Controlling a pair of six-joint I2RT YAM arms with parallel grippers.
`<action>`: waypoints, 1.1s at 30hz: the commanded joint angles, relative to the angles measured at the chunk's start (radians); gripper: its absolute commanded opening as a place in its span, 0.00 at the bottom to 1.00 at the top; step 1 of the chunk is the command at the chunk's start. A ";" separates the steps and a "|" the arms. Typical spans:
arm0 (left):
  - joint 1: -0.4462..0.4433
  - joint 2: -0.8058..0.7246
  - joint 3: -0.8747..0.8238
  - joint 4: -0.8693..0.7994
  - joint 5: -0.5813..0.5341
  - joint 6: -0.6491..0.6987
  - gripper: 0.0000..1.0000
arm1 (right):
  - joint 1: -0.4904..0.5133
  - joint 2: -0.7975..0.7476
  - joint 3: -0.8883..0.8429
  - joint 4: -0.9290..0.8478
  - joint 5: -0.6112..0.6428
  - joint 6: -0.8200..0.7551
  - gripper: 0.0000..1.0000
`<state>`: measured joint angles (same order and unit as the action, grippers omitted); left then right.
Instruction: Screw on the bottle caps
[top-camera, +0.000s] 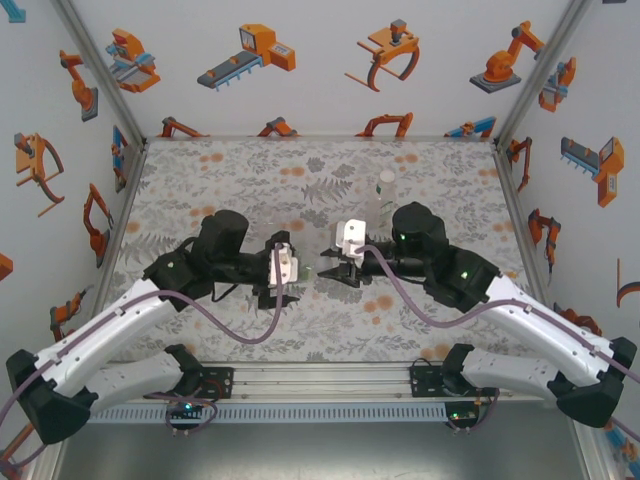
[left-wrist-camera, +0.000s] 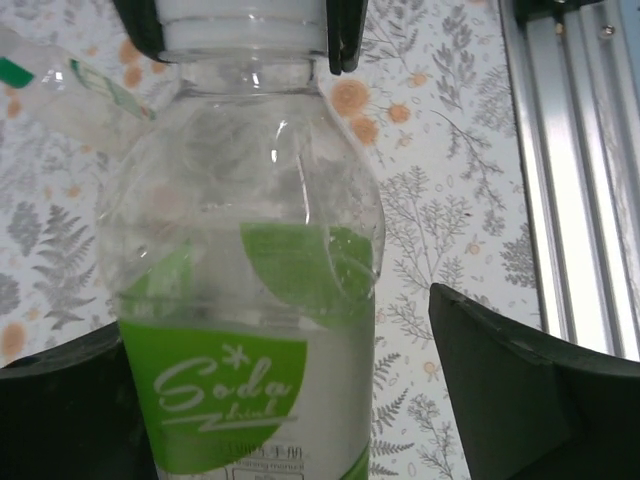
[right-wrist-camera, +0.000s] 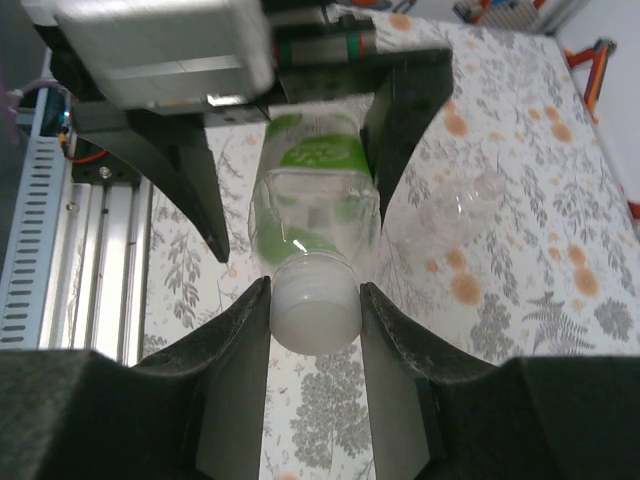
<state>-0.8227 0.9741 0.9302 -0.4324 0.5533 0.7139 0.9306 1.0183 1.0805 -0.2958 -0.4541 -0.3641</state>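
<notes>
Where the two arms meet over the floral tabletop (top-camera: 220, 170), the right tool (right-wrist-camera: 315, 290) is closed on the white cap (right-wrist-camera: 315, 330), which sits on the neck of the colourless bottle with the green label (right-wrist-camera: 312, 200). The left tool (left-wrist-camera: 273, 306) stands open, its fingers (left-wrist-camera: 520, 390) flanking the bottle's body with a gap on one side. A second colourless bottle (top-camera: 385, 190) lies on its side farther back, apart from both tools.

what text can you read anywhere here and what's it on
"Soda": white script on the green label of the clear bottle.
Word under it: blurred, perhaps "drink".
Small print below: too small to read.
No text seen on the white cap.
</notes>
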 joint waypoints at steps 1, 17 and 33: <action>0.016 -0.051 -0.034 0.102 -0.027 -0.049 0.87 | -0.037 0.038 0.044 -0.030 0.150 0.044 0.00; 0.061 -0.090 -0.064 0.182 -0.131 -0.094 0.95 | -0.244 0.206 0.112 -0.037 0.055 0.181 0.00; 0.066 -0.063 -0.048 0.161 -0.148 -0.100 0.97 | -0.254 0.319 0.269 -0.281 0.408 0.306 0.00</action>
<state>-0.7639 0.9100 0.8730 -0.2592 0.4065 0.6308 0.6834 1.2976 1.2747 -0.4690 -0.1848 -0.1364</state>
